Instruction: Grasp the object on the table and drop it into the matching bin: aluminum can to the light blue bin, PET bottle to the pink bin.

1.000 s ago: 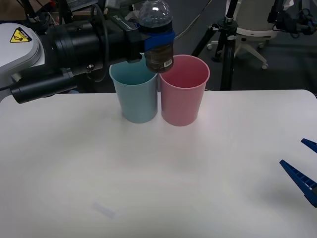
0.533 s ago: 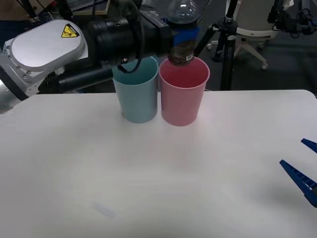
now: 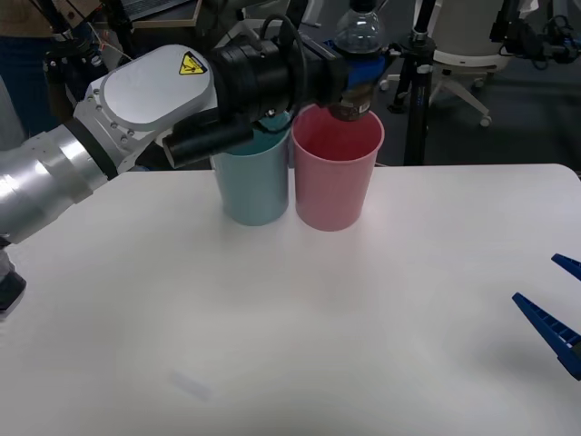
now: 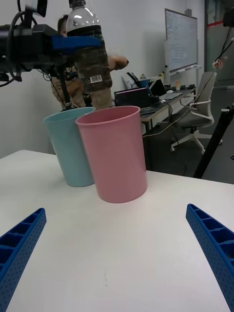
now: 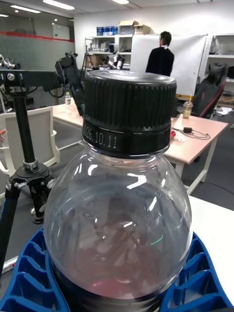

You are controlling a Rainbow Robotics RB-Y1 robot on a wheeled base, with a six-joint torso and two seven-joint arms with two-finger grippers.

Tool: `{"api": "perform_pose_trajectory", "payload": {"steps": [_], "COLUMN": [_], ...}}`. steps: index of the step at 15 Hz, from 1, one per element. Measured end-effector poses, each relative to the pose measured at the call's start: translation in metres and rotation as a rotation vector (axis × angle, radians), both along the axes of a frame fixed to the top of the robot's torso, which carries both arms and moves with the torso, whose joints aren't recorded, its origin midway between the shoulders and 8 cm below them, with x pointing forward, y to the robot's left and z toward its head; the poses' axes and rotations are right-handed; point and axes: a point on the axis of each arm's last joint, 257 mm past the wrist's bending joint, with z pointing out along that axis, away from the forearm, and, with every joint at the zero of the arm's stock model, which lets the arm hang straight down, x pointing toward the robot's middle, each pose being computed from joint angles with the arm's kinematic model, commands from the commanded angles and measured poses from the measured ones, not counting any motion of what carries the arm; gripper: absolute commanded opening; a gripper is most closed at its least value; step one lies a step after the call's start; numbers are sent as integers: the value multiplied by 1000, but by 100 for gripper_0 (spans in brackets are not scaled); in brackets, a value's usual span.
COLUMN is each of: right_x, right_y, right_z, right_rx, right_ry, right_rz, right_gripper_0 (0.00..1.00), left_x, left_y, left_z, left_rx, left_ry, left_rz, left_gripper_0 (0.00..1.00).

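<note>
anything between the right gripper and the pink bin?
No, only bare white table. In the right wrist view, the open right gripper looks straight across to the pink bin; the front view shows the same.

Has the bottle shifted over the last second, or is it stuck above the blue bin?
Yes. The bottle, clamped in the left tool, has travelled to the robot's right, from over the light blue bin to above the pink bin.

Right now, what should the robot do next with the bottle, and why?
Probably open the left gripper and let go. It holds the bottle upright above the pink bin, its matching bin, so it should fall in.
</note>
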Motion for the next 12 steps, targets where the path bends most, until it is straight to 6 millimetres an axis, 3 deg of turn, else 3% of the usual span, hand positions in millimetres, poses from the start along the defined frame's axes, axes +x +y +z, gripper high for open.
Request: {"api": "perform_pose_trajectory", "payload": {"steps": [4, 12], "right_x": [0, 0], "right_y": [0, 0], "right_z": [0, 0], "right_rx": [0, 0], "right_ry": [0, 0], "right_rz": [0, 0], "right_gripper_0": [100, 100], "left_x": [9, 10], "left_y": [-6, -11], "left_z": [-15, -23], "left_rx": [34, 55], "left_ry": [2, -5], "left_rz": [8, 12], "left_gripper_0": [13, 13]}}
